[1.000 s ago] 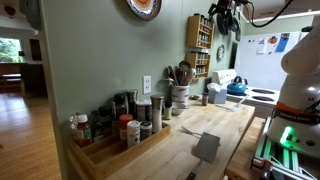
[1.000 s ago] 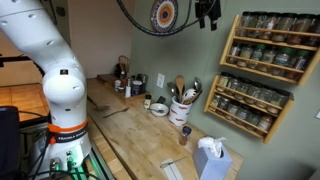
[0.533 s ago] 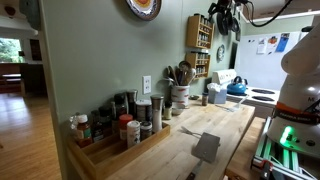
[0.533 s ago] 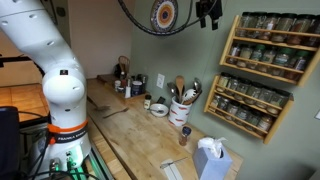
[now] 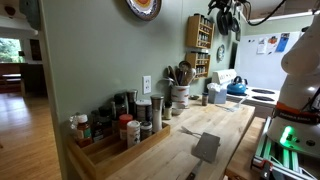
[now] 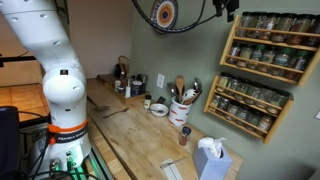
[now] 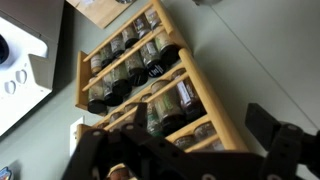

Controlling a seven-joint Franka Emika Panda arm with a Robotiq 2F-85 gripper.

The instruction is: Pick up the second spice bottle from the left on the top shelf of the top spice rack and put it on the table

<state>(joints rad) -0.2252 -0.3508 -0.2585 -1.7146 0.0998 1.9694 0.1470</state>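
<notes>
With the gripper [image 6: 228,9] spread wide, clasps nothing and touches nothing; hovers near the upper left corner of the top spice rack [image 6: 277,47]. Counts two racks, this one of two tiers plus a lower rack [image 6: 250,105]. Finds the second bottle [image 6: 257,21] standing on the top shelf [image 6: 282,33], well above the table [image 6: 128,128].

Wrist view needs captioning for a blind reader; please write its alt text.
A light-wood spice rack holding rows of dark-capped bottles slants across a grey-green wall. The gripper, dark and blurred, spans the bottom edge, fingers apart.
</notes>
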